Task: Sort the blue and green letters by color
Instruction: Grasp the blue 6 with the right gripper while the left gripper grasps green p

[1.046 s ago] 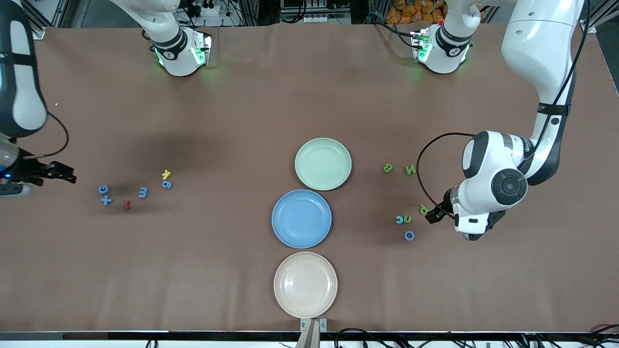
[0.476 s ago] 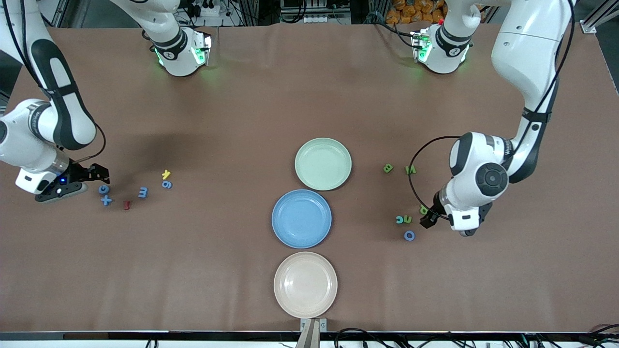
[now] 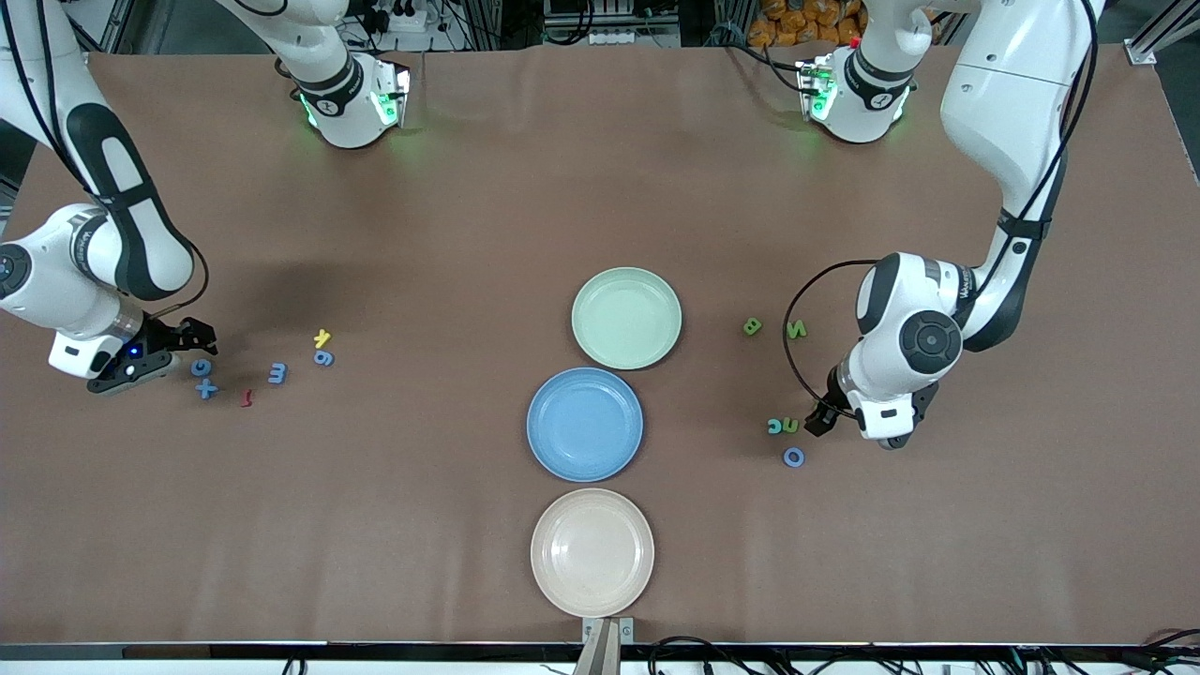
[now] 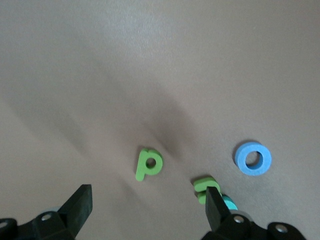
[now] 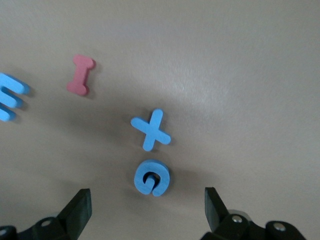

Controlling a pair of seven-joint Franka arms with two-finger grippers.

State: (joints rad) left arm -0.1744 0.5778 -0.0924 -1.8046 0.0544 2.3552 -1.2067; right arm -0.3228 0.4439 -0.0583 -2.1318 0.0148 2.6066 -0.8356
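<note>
L gripper (image 3: 817, 419) low over the table at the L arm's end, jaws spread wide, nothing held. In the L wrist view the green P (image 4: 148, 164) lies flat between the two fingers (image 4: 76, 205), not touched; in the front view P is hidden under the gripper. Just beside it, toward the plates: green n (image 3: 790, 426) touching a teal c (image 3: 775, 427); blue O (image 3: 793, 457) a bit nearer the cam. Green B (image 3: 752, 326) and green N (image 3: 796, 329) sit farther from the cam, side by side, apart.

R gripper (image 3: 192, 339) low at the R arm's end, jaws also spread, empty. Blue G (image 3: 201, 367) lies just in front of the fingers, centred between them in the R wrist view (image 5: 152, 177); no contact. Blue plus (image 3: 206, 389) just beside G, nearer the cam. Red I (image 3: 246, 398) and blue E (image 3: 277, 373) next along toward the plates. Blue 6 (image 3: 323, 358) touching yellow K (image 3: 322, 337), K farther from the cam.

Mid table, three plates in a row, all w/o letters: green plate (image 3: 626, 318) farthest, blue plate (image 3: 585, 424) mid, beige plate (image 3: 592, 551) nearest the cam. No letter sorted yet.
</note>
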